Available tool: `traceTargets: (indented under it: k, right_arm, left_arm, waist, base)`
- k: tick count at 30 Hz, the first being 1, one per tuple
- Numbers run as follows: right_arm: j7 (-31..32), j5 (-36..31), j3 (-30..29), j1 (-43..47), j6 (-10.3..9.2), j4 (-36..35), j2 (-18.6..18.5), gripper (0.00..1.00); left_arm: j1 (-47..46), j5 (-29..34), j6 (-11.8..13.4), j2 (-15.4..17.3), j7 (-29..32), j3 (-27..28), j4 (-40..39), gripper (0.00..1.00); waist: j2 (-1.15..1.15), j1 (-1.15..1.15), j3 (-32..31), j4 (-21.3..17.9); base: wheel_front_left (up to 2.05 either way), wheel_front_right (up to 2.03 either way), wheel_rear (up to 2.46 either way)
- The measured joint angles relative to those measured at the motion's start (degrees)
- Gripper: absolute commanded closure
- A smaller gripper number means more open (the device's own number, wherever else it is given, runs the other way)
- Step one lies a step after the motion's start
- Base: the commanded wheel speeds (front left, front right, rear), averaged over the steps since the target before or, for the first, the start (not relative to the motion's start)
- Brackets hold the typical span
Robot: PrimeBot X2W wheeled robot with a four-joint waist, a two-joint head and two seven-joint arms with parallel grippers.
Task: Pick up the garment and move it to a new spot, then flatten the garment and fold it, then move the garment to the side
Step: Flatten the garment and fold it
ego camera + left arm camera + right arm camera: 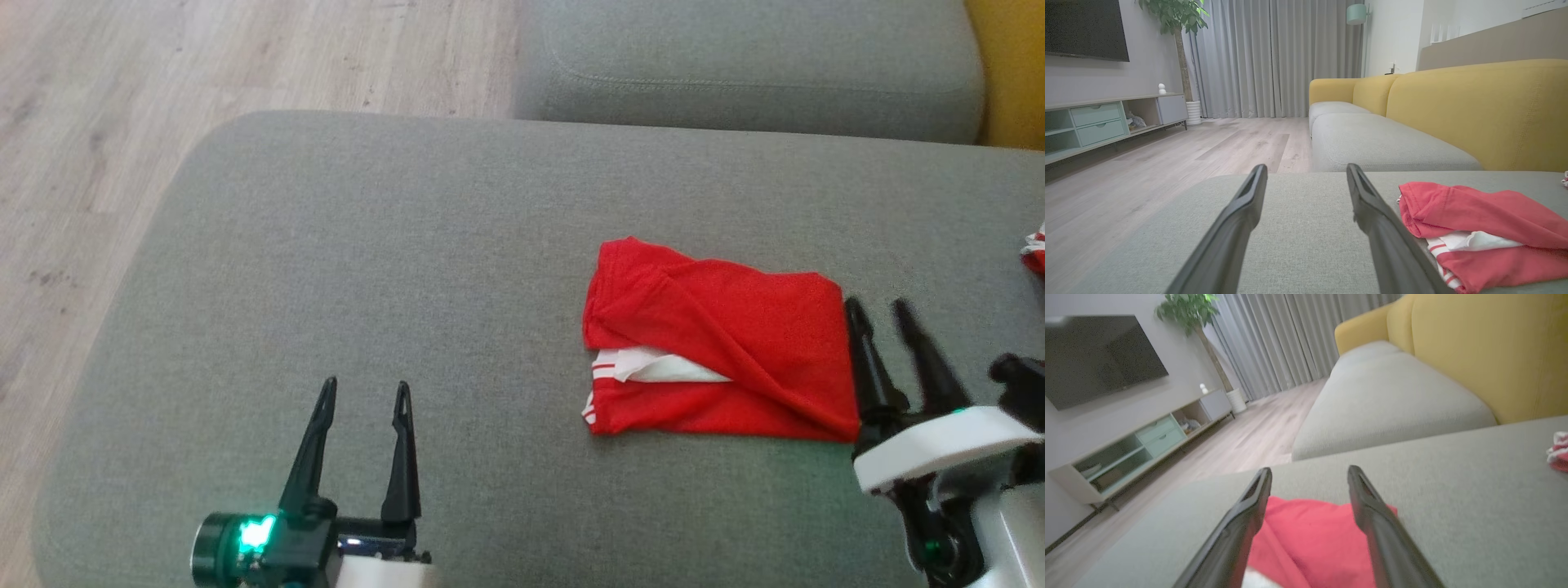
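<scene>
Left pincer and right pincer, jaws apart

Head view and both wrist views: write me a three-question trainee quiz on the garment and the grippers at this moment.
1. True or false: the left gripper and the right gripper both stand open.
2. How does the red garment lie? A, hanging from a gripper; B, folded on the grey cushion; C, spread out flat in a single layer.
3. Which gripper is close beside the garment's edge?
Key: 1 true; 2 B; 3 the right gripper.
</scene>
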Motion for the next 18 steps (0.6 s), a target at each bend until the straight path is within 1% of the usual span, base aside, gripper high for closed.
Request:
traceTargets:
  k: [1, 3, 4, 8, 11, 12, 13, 15, 18]
  right_arm:
    - [1.19, 1.07, 1.33, 0.24, 0.0, 0.42, -1.0, 1.0]
    - [4.34, 4.94, 3.49, 0.21, 0.0, 1.56, -2.98, 1.0]
    - [8.28, 10.31, 6.15, -0.76, 0.0, 3.36, -5.14, 1.0]
    - [17.15, 19.91, 11.43, -6.7, 0.0, 7.02, -9.61, 1.0]
    - [20.91, 21.38, 14.64, -12.22, 0.0, 10.94, -14.28, 1.0]
    - [20.91, 21.38, 14.64, -12.22, 0.0, 10.94, -14.28, 1.0]
    - [21.61, 21.64, 15.57, -13.78, 0.0, 12.49, -15.8, 1.0]
    - [23.01, 22.81, 17.03, -16.01, 0.0, 15.36, -17.48, 1.0]
    - [25.4, 25.59, 20.56, -18.12, 0.0, 17.84, -18.26, 1.0]
  left_arm:
    - [0.3, -0.01, -0.01, 0.0, 0.0, -0.03, -0.01, 0.0]
    - [0.48, -0.43, -0.03, -0.01, 0.0, -0.18, -0.09, 0.0]
    - [0.47, -0.88, -0.02, -0.01, 0.0, -0.38, -0.32, 0.0]
    - [0.26, -1.8, -0.03, 0.01, 0.0, -1.71, -0.31, 0.0]
    - [-0.63, -2.09, -0.09, -0.01, 0.0, -3.56, -0.21, 0.0]
    - [-0.63, -2.09, -0.09, -0.01, 0.0, -3.56, -0.21, 0.0]
    - [-1.12, -2.19, -0.08, -0.01, 0.0, -4.01, -0.18, 0.0]
    - [-2.11, -3.11, 0.0, -0.02, 0.0, -4.53, -0.14, 0.0]
    - [-2.94, -3.97, 0.12, -0.01, 0.0, -5.3, -0.07, 0.0]
  waist:
    - [0.0, 0.0, -0.25, -0.13]
    - [0.0, 0.0, -0.37, 0.15]
    - [0.0, 0.0, -0.07, 0.86]
    - [0.0, 0.01, 1.18, 2.82]
    - [0.0, 0.01, 2.48, 4.88]
    - [0.0, 0.01, 2.48, 4.88]
    - [0.0, 0.02, 3.0, 5.65]
    - [0.0, 0.02, 4.03, 7.04]
    - [0.0, 0.02, 5.88, 8.62]
  base:
    - [0.0, 0.0, 0.0]
    - [0.0, 0.0, 0.0]
    - [0.0, 0.0, 0.0]
    - [0.0, 0.0, 0.0]
    - [0.0, 0.0, 0.0]
    - [0.0, 0.0, 0.0]
    - [0.0, 0.0, 0.0]
    - [0.0, 0.0, 0.0]
    - [0.0, 0.0, 0.0]
